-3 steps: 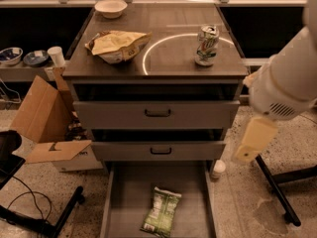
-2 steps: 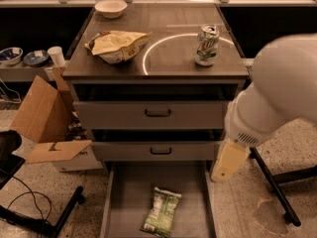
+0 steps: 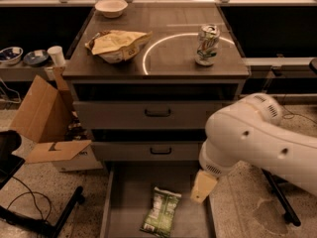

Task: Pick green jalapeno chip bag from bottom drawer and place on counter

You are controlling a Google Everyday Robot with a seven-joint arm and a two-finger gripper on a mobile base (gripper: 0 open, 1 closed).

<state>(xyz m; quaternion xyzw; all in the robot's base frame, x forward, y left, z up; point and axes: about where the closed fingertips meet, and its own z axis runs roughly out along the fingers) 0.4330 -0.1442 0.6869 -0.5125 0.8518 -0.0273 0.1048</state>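
Observation:
The green jalapeno chip bag [image 3: 161, 211] lies flat on the grey floor of the open bottom drawer [image 3: 128, 202], near its middle. My white arm reaches in from the right. Its cream-coloured gripper end [image 3: 203, 187] hangs over the drawer's right side, just right of the bag and a little above it, not touching it. The counter [image 3: 168, 66] above is dark grey-brown with a thin bright ring [image 3: 146, 53] on it.
On the counter are a tan-yellow bag [image 3: 118, 43], a soda can [image 3: 207, 44] inside the ring and a white bowl [image 3: 111, 6] at the back. Two shut drawers with black handles [image 3: 157, 114] sit above the open one. A cardboard box [image 3: 42, 115] stands at the left.
My arm has swung left and down from beside the cabinet, and the gripper now hangs over the open bottom drawer next to the bag. The bag has not moved.

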